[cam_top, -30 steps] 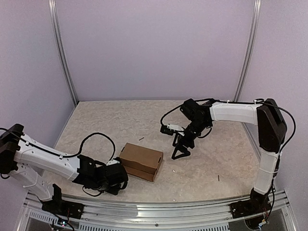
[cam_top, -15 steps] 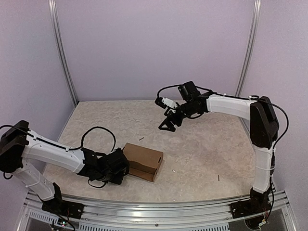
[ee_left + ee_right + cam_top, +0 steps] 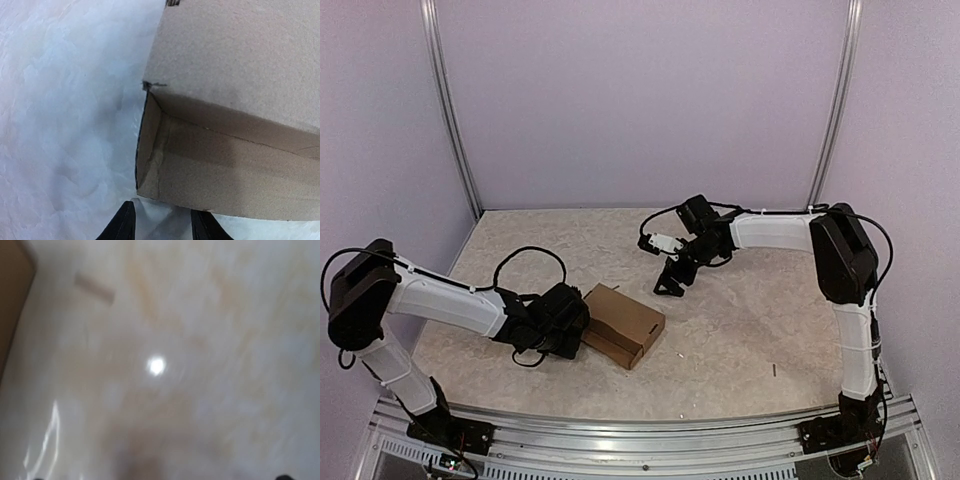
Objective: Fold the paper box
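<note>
The left gripper (image 3: 161,226) is nudging the box (image 3: 623,323), now swung askew on the near table (image 3: 740,330). Its fingers are half apart, gripping nothing, just off an end flap that looks untucked. The right gripper (image 3: 670,283) is coming back toward the box, spread wide and empty. A scrap (image 3: 773,370) is lying well clear.

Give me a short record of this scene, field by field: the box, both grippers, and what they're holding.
box: brown cardboard, folded into a block shape, lying on the table
left gripper: open, fingertips at the box's near end, gripping nothing
right gripper: open, over the table beyond the box, apart from it
held: nothing in either gripper
</note>
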Available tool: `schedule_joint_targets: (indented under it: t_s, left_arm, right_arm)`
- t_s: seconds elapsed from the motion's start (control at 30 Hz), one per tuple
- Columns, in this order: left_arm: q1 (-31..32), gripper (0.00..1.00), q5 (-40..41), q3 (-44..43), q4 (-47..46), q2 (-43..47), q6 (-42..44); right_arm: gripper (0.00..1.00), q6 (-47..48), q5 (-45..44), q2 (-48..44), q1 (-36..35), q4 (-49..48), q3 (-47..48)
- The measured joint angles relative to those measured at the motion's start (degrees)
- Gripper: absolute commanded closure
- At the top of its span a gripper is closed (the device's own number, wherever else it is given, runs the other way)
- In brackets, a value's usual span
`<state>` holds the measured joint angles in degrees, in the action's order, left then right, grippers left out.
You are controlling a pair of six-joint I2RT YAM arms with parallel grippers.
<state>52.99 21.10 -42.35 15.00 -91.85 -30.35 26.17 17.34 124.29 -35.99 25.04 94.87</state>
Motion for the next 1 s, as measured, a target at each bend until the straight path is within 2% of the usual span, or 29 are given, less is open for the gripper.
schedule_joint_targets:
  t_s: [0.33, 0.47, 0.67, 1.0]
  left_arm:
    - [-2.78, 0.61, -2.84, -4.83, -4.81, -5.18, 7.26]
    - [-2.27, 0.61, -4.66, -2.95, -6.05, -4.2, 7.26]
    - [1.66, 0.63, -7.56, 2.38, -7.34, 0.59, 7.91]
    - [1.95, 0.64, -8.24, 1.79, -16.83, -3.65, 11.82]
  right_arm:
    - [0.0, 1.64, -2.05, -0.33, -0.02, 3.34, -6.01]
    - [0.0, 2.08, -1.99, -0.94, -0.26, 4.07, -6.05]
    - [0.0, 2.93, -1.95, -2.05, -1.18, 4.2, -6.56]
    - [0.0, 4.39, -3.1, -2.08, -4.52, 4.81, -6.78]
